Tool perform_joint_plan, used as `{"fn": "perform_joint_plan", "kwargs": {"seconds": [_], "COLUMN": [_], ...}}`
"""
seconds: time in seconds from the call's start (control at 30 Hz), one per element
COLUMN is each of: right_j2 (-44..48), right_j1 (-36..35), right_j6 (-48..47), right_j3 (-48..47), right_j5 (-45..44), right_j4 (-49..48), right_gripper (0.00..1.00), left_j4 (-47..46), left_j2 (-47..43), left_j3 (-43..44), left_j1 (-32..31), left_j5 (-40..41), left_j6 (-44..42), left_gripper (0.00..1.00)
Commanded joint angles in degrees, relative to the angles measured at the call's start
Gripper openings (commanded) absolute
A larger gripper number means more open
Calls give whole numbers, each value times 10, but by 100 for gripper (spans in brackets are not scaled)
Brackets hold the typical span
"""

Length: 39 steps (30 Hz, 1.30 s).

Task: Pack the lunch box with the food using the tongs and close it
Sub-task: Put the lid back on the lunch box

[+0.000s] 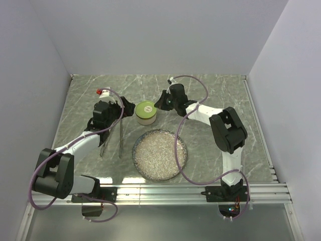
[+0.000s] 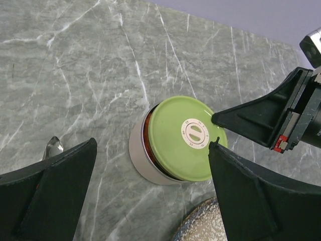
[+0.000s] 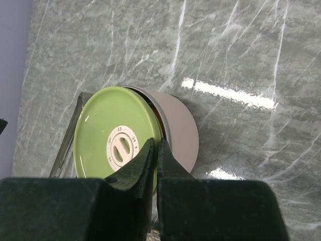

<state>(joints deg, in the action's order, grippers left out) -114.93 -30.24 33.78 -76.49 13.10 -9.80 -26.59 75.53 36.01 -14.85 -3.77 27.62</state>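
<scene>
The lunch box (image 1: 146, 116) stands behind the plate with its lime-green lid (image 1: 146, 108) lying on it slightly askew. In the left wrist view a gap under the lid (image 2: 185, 138) shows a sliver of orange-red food (image 2: 146, 134) inside the steel wall (image 2: 142, 161). My right gripper (image 1: 161, 102) is shut, its tip (image 3: 155, 143) at the lid's right edge (image 3: 108, 135). My left gripper (image 1: 126, 109) is open just left of the box and holds nothing. The tongs (image 1: 112, 138) lie on the table under my left arm.
A wide speckled grey plate (image 1: 159, 154) sits in front of the box, between the two arms. A red-capped white piece sits on top of my left gripper. The table's raised edges run along the front and right.
</scene>
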Motion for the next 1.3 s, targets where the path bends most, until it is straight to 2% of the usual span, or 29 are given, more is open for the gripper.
{"fn": "perform_joint_plan", "kwargs": {"seconds": [0.0,0.83,0.9,0.93,1.0,1.1,1.2,1.27], "right_j2": [-13,-13,-10,-7,-4,2,10,12], "right_j1": [-3,-13,-15,-15,-15,-17,-18,-19], "right_j6": [0,-24,-27,-28,-32,-36,-40,-41], "right_j3": [1,-2,-1,1,4,10,14,18], "right_j5": [3,-21,-20,-20,-18,-14,-6,-2], "right_j4": [-28,-14,-15,-16,-19,-23,-31,-39], "right_gripper": [0,0,3,9,14,30,42,45], "left_j4": [-9,-7,-6,-6,-6,-5,-3,-2], "left_j2": [2,1,2,1,1,2,2,3], "left_j3": [24,25,26,26,26,27,27,29], "left_j1": [-4,-11,-11,-11,-12,-13,-15,-17], "left_j5": [-10,-7,-6,-5,-5,-4,-3,-2], "left_j6": [-12,-22,-22,-23,-23,-25,-26,-28], "left_gripper": [99,99,99,99,99,99,99,99]}}
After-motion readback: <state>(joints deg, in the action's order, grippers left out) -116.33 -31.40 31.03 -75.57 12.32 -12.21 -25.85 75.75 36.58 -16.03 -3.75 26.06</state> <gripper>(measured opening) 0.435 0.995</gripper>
